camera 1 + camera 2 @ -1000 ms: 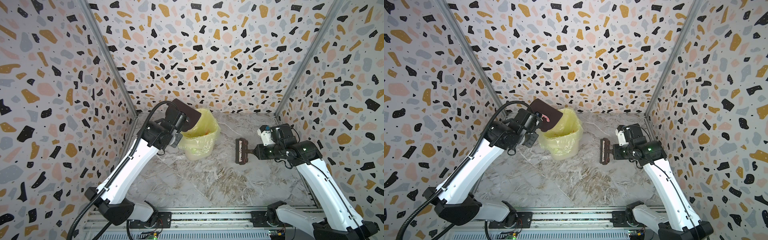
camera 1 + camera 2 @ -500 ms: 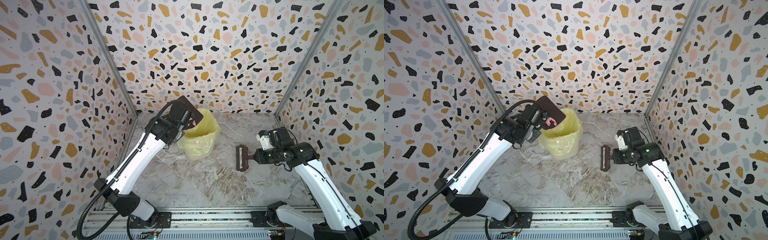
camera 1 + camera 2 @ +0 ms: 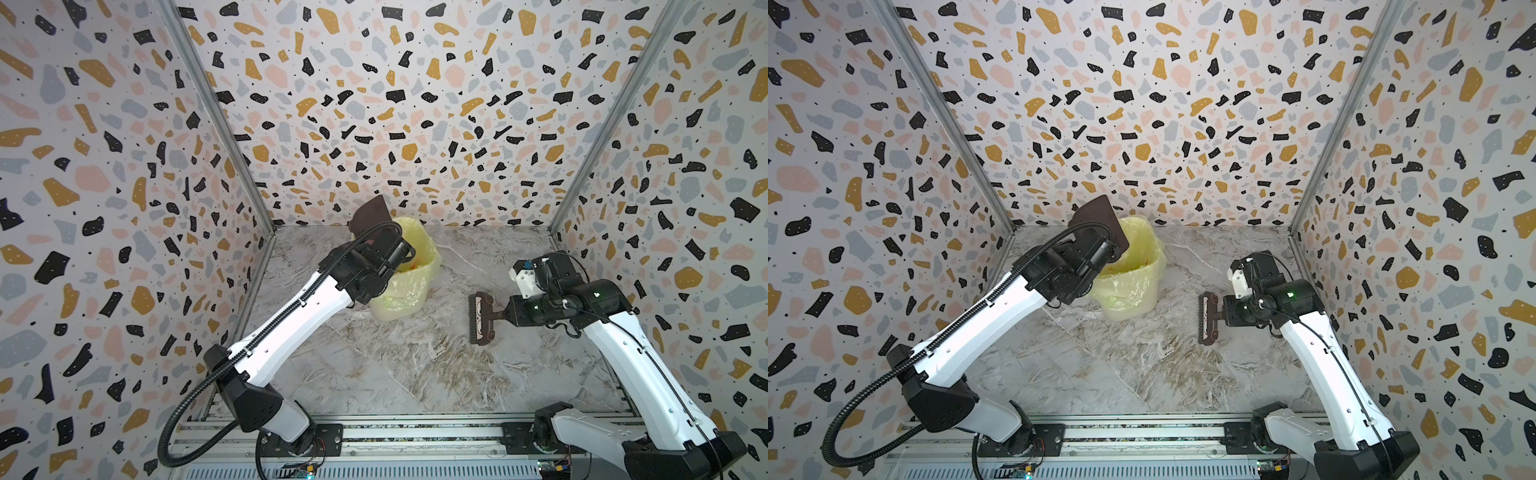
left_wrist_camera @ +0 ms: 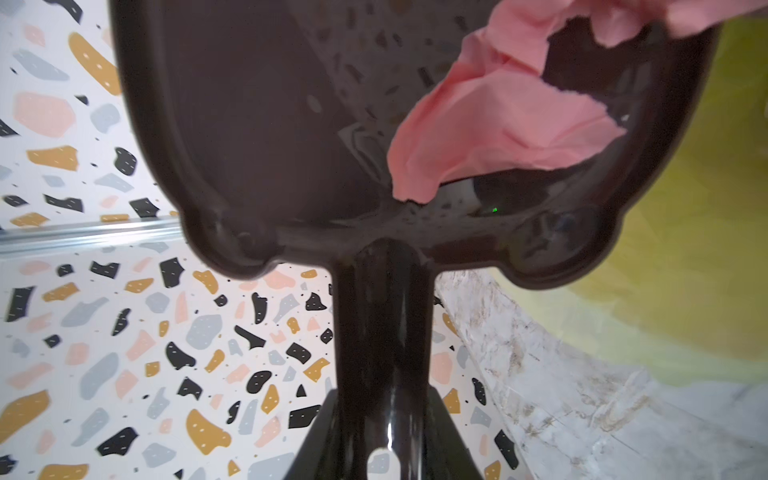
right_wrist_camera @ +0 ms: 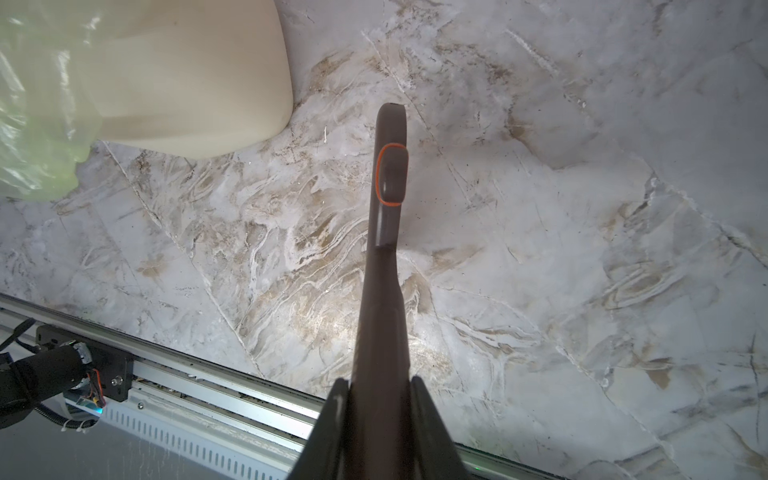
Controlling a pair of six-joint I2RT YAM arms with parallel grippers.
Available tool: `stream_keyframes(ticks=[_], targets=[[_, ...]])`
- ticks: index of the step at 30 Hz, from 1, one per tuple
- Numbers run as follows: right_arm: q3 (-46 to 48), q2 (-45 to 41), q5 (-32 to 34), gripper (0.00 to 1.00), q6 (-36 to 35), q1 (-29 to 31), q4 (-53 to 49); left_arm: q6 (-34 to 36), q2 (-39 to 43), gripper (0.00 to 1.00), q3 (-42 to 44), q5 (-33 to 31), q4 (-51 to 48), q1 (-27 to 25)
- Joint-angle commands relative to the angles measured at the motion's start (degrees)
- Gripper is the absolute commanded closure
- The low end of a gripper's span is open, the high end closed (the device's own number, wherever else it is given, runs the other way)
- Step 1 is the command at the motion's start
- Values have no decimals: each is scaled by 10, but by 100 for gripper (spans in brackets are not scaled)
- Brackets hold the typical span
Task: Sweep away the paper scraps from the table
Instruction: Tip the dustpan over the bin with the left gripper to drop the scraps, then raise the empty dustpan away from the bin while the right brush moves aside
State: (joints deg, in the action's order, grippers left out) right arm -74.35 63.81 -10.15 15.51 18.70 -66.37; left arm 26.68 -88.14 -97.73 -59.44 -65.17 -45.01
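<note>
The left gripper's (image 4: 380, 432) clamped dustpan (image 4: 270, 124) is being tipped to slide paper scraps (image 4: 498, 124) into the bin (image 3: 401, 305); the right gripper's (image 5: 380, 415) clamped brush (image 3: 478, 318) is being held clear.

Both top views are bright and evenly lit, with only faint, soft shadows on the marble surface (image 3: 415, 374). The walls (image 3: 104, 208) stretch toward the frame edges. In the left wrist view the glossy dustpan (image 4: 270, 124) mirrors its surroundings, while the pink paper scrap (image 4: 498, 124) and yellow bin liner (image 4: 685, 270) are blurred. The right wrist view is sharp, and the brush handle (image 5: 380, 299) casts a soft shadow.
</note>
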Motion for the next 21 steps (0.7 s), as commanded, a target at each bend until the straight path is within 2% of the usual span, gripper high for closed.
stream_keyframes(ticks=[1,8,21], targets=[[-21,-11,-13,100,-1,-2,-19,34,-17,100,19,-89,39,-26],[-12,-21,-23,100,10,-1,-22,87,-26,100,37,-165,98,-44],[-10,-28,-24,100,29,6,-16,130,9,100,67,-180,138,-49]])
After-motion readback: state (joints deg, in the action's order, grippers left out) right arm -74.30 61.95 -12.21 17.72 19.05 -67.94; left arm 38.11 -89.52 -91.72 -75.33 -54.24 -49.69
